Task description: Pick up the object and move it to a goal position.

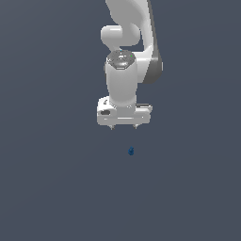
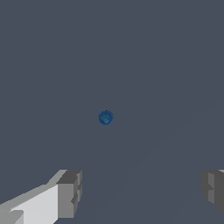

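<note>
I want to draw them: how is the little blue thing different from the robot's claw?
The object is dark blue; the gripper is white with grey fingertips. The object is tiny and roundish; the gripper is far bigger and blocky. The object lies alone below the open, empty gripper. Both are plain, unpatterned shapes.

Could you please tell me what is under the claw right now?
Under the open claw lies only the small blue object, apart from the fingers, on bare grey floor. Nothing covers it.

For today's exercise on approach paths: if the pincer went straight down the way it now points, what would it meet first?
Probably the bare floor. The open pincer points down, and the small blue object seems slightly off its line, though depth is unclear.
</note>
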`<state>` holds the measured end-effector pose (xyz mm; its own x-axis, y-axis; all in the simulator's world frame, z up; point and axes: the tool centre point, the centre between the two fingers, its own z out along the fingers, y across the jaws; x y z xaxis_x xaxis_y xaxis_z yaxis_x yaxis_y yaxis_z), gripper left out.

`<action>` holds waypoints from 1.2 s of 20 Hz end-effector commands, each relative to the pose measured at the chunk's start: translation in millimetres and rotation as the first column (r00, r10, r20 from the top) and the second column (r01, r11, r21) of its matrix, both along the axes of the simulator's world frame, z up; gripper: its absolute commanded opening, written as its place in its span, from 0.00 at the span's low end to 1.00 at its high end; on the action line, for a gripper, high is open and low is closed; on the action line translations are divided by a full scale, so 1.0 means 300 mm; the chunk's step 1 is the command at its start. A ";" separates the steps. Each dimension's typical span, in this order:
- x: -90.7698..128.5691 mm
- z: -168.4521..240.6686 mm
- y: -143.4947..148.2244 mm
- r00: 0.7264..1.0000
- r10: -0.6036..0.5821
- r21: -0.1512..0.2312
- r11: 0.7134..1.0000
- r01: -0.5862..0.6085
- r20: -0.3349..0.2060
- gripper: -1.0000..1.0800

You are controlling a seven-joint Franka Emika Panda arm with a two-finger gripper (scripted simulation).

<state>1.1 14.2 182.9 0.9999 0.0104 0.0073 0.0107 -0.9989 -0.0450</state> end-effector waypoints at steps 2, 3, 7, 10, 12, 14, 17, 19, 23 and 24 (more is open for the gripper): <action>0.000 -0.001 0.000 1.000 0.007 -0.001 1.000 -0.007 0.001 0.96; 0.000 -0.001 0.000 1.000 0.005 -0.001 1.000 -0.005 0.001 0.96; 0.006 -0.011 0.005 1.000 -0.013 -0.002 1.000 0.013 -0.001 0.96; 0.014 -0.027 0.013 0.999 -0.037 -0.003 0.999 0.037 -0.002 0.96; 0.021 -0.041 0.019 0.998 -0.059 -0.005 0.998 0.059 -0.004 0.96; 0.029 -0.058 0.027 0.996 -0.085 -0.007 0.996 0.085 -0.005 0.96; 0.043 -0.089 0.041 0.991 -0.132 -0.011 0.991 0.132 -0.007 0.96; 0.053 -0.114 0.052 0.986 -0.168 -0.014 0.986 0.168 -0.009 0.96; 0.076 -0.172 0.078 0.968 -0.251 -0.023 0.968 0.250 -0.011 0.96; 0.081 -0.185 0.084 0.963 -0.270 -0.025 0.963 0.269 -0.011 0.96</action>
